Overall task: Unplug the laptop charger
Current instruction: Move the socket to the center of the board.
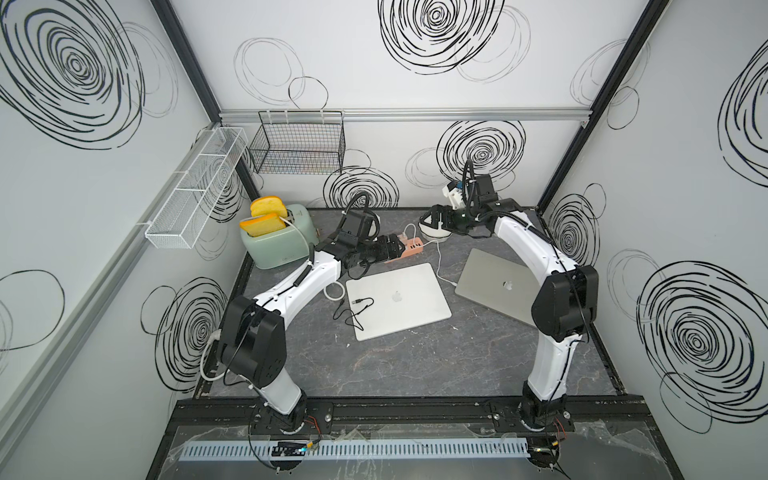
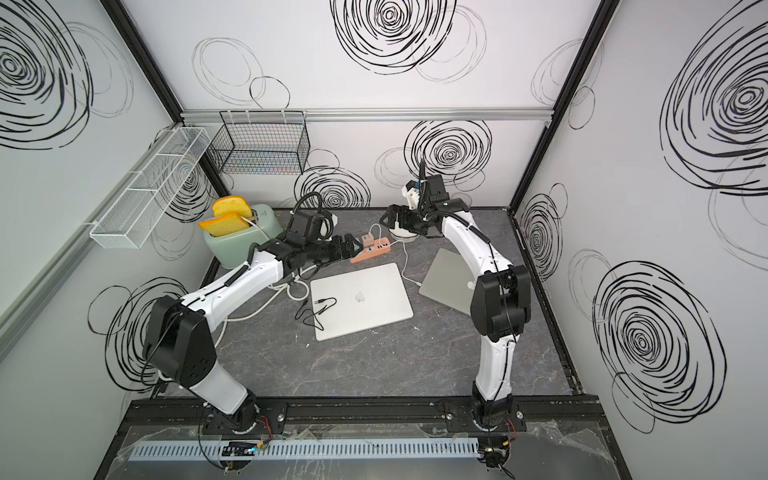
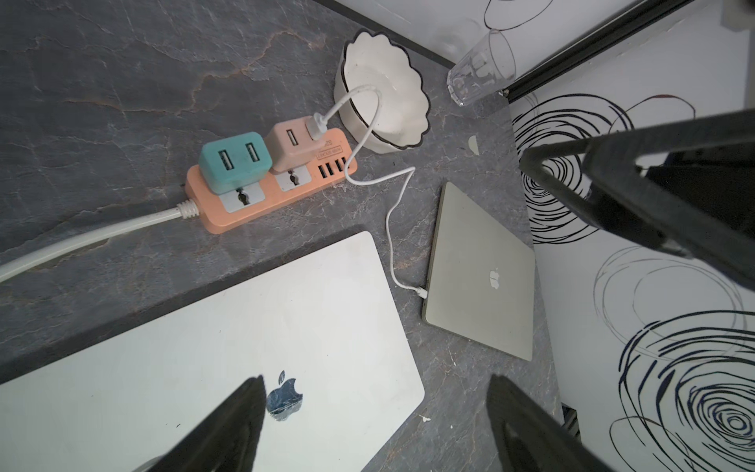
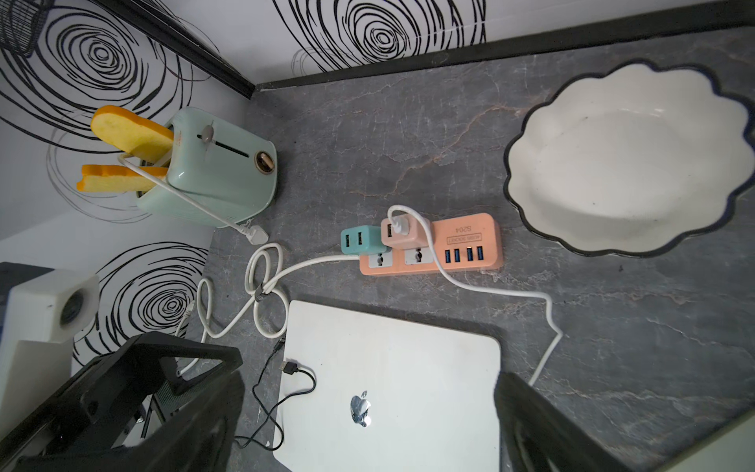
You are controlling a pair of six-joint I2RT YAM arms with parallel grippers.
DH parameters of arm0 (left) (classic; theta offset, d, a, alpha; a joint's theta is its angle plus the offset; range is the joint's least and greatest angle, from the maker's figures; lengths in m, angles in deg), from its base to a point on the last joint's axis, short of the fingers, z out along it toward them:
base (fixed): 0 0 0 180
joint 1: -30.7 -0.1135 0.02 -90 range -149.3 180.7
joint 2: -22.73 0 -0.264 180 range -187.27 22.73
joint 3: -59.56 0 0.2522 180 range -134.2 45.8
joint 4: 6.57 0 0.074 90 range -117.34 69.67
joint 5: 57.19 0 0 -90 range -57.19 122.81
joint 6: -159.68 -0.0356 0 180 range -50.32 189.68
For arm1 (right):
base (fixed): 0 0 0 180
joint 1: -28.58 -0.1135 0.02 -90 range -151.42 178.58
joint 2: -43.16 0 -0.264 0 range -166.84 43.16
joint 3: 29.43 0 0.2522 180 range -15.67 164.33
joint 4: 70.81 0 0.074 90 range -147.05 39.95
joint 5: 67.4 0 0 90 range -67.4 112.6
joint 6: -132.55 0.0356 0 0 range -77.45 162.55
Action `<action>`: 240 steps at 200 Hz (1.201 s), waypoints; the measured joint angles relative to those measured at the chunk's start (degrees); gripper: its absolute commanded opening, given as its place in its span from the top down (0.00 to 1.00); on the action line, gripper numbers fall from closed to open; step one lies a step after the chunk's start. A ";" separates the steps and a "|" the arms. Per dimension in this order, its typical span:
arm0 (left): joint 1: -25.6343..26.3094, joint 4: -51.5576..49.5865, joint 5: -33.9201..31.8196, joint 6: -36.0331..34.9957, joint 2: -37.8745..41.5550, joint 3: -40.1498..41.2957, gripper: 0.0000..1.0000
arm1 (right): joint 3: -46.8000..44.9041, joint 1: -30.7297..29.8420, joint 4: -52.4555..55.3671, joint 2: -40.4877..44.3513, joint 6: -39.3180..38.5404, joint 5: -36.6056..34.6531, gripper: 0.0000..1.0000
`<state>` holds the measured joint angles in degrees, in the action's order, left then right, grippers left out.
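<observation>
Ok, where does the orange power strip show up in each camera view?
Both top views: power strip, mid-picture.
Left wrist: near mid-picture, teal plug on it.
Right wrist: mid-picture, between toaster and bowl.
Shared landmark: the white bowl beside it.

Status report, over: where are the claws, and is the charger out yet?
Open and empty: left claw, right claw. Not unplugged: charger plug seated in pink adapter, other end in grey laptop. Close beside it: teal adapter.
</observation>
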<state>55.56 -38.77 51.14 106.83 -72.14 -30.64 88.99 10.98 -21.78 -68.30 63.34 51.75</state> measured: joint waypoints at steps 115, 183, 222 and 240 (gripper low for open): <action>3.39 -0.74 0.07 0.37 -5.11 -7.69 0.06 | -1.92 2.49 -3.82 0.83 1.09 -3.41 0.01; 1.55 -0.83 0.76 0.07 -7.37 -7.41 0.11 | -4.00 1.05 -7.98 0.81 2.43 -2.58 0.00; -4.98 -0.85 0.55 -1.62 -8.48 -5.73 0.13 | -4.04 -4.55 -9.79 -1.97 3.04 -2.38 0.00; -7.26 -0.72 -0.24 -2.89 -10.08 -5.84 0.14 | -2.40 -7.19 -10.16 -5.53 2.99 -2.51 0.00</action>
<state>48.31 -39.49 50.90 103.94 -82.22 -36.48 86.58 3.79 -31.95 -73.83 66.34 49.24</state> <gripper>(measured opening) 0.867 0.997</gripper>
